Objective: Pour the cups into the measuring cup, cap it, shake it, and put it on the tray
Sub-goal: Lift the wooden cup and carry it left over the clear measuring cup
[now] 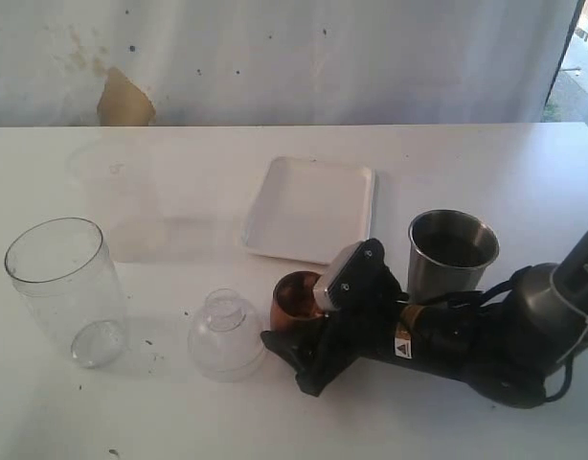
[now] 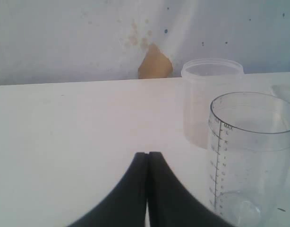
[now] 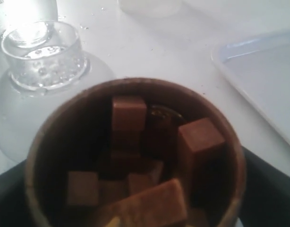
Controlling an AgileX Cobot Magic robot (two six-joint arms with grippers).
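Barely visible, R claw point(image 1: 289, 331) wide astride wooden cup point(image 1: 296, 299), grip unclear; L claw point(image 2: 147, 161) closed, empty.

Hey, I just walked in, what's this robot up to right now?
The right gripper has its jaws either side of the brown wooden cup, which holds brown cubes and sits on the table; whether it grips yet is unclear. The left gripper is shut, near the measuring cup. The steel tumbler, dome lid and tray are untouched.

Picture edges cut off the wooden cup point(image 3: 72, 139) and the measuring cup point(image 2: 253, 161).
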